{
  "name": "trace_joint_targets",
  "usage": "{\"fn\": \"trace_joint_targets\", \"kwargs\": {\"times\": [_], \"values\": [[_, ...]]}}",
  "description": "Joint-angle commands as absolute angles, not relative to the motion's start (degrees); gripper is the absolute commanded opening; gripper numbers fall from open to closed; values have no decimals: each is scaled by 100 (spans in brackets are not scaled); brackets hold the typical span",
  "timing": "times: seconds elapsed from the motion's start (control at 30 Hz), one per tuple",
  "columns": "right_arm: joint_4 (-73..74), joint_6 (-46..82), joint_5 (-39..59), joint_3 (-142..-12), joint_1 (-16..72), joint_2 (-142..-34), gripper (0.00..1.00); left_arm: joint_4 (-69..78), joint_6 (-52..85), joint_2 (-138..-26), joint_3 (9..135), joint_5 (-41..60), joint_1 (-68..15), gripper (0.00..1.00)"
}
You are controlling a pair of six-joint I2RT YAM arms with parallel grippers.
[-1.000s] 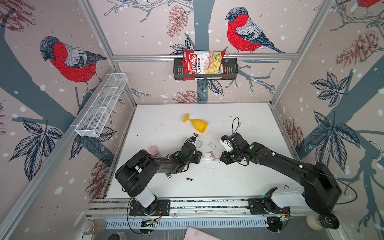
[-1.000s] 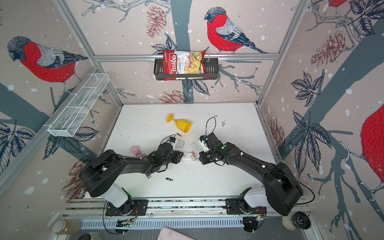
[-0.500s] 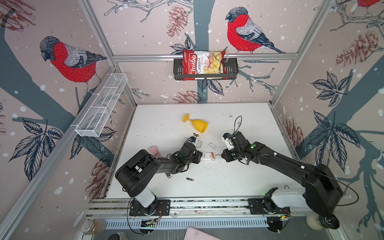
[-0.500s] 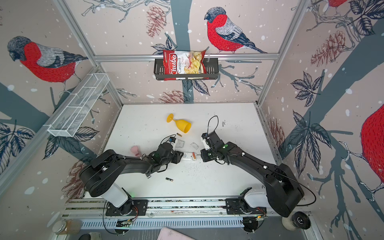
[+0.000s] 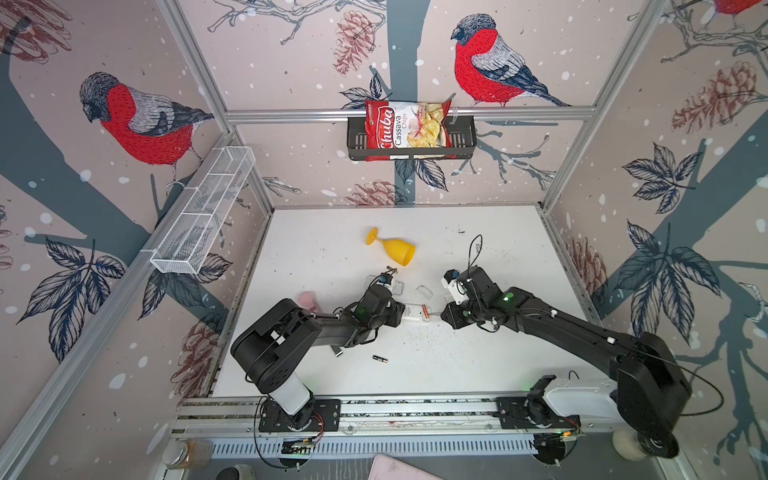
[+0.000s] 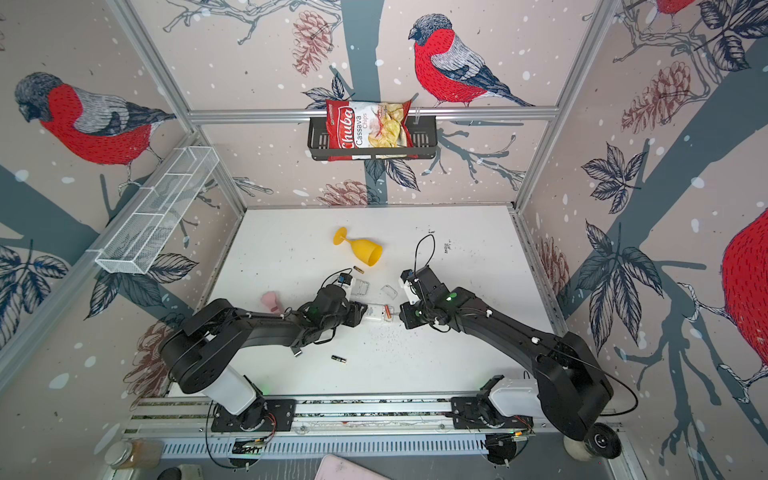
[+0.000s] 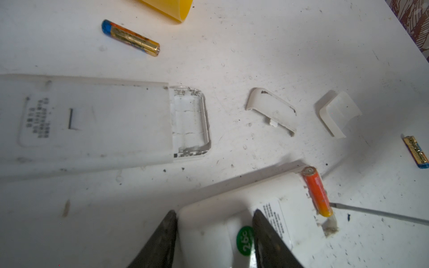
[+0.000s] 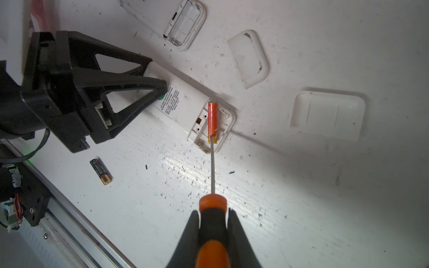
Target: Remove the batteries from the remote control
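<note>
Batteries, near to far. Nearest: black battery [image 5: 380, 359] loose on table [image 5: 478, 249], on the near side of both arms, already out.

Next row back, left to right:
- Left gripper [image 7: 213, 212] clamped across remote [image 8: 176, 102], pinning it flat. Remote's long axis left-right, open compartment at its right end.
- Orange battery [image 8: 212, 120] in that compartment, just right of the left gripper's tips and well left of right gripper [image 8: 212, 212], tool in between. Looks tipped steeply up on its yellow end, not flat along the bay; silver top end free.
- Right gripper clenched on screwdriver [image 8: 212, 167] handle, shaft pointing left, tip at the battery's low yellow end, seemingly touching.

Judged: prying step, probably the last cell in this remote. Next push likely goes left and up under that low end. Risk: tip slipping off. Left gripper nearer but busy holding.

Further back: white cover [image 7: 270, 111] and paler cover [image 7: 340, 113] lying loose, second remote [image 7: 92, 120] with its compartment empty.

Farthest: gold battery [image 7: 131, 38], out, just on the near side of yellow goblet [image 5: 392, 251].
</note>
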State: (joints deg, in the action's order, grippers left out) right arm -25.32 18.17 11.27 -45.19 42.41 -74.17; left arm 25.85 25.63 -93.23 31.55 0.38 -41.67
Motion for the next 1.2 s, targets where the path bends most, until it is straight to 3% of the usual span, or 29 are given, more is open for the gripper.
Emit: {"fn": "trace_joint_targets", "kwargs": {"times": [0.0,1.17], "values": [[-2633,1893,1152,-4474,4289,-7385,0,2431,2531,-9341,3162,193,-4152,52],[-2534,1901,853,-4604,4330,-7571,0,2494,2566,-9382,3122,200,-4153,51]]}}
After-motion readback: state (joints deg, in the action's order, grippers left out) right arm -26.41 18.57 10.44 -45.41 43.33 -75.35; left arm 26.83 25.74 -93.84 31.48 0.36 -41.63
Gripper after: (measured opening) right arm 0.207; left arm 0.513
